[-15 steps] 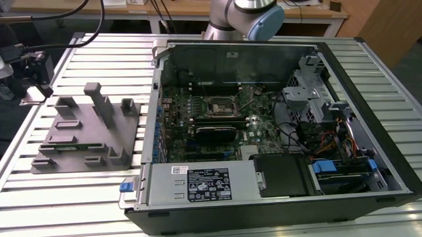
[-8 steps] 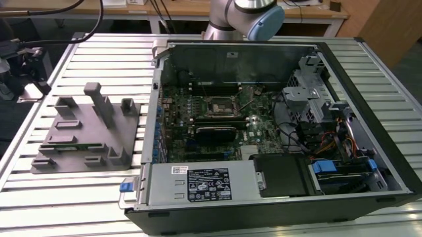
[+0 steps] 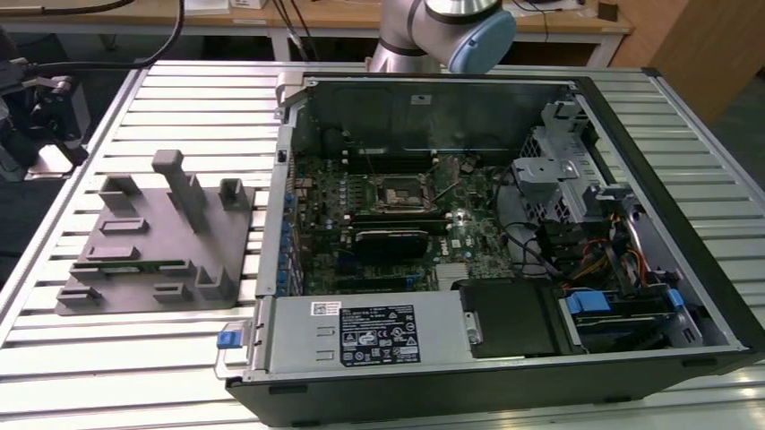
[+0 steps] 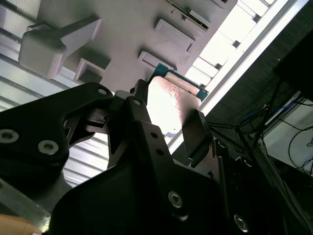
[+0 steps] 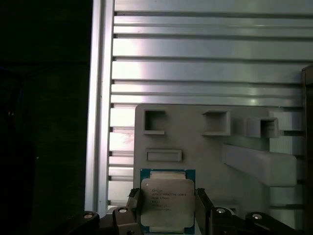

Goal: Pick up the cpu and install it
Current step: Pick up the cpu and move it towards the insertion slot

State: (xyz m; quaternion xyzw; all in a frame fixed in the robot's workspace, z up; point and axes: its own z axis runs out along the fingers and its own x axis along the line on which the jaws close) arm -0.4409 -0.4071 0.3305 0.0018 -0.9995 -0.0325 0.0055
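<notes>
In both wrist views my gripper (image 5: 168, 198) is shut on the cpu (image 5: 167, 201), a small square chip with a pale silver top and a green edge. One black finger (image 5: 134, 199) presses each side of it. The cpu (image 4: 172, 100) hangs in the air above the large grey moulded tray (image 5: 205, 152), near the tray's edge and the table's rim. In the exterior view, the black-framed motherboard socket (image 3: 399, 190) lies inside the open computer case (image 3: 669, 269), with the grey tray (image 3: 156, 242) on the exterior view's left.
The tray carries one tall post (image 3: 179, 179) and several raised pockets. The slatted metal table (image 3: 179, 98) ends in a bright edge rail (image 5: 100, 122) with dark floor beyond. Inside the case are a drive cage (image 3: 562, 170), cables (image 3: 597, 260) and a power supply (image 3: 371, 331).
</notes>
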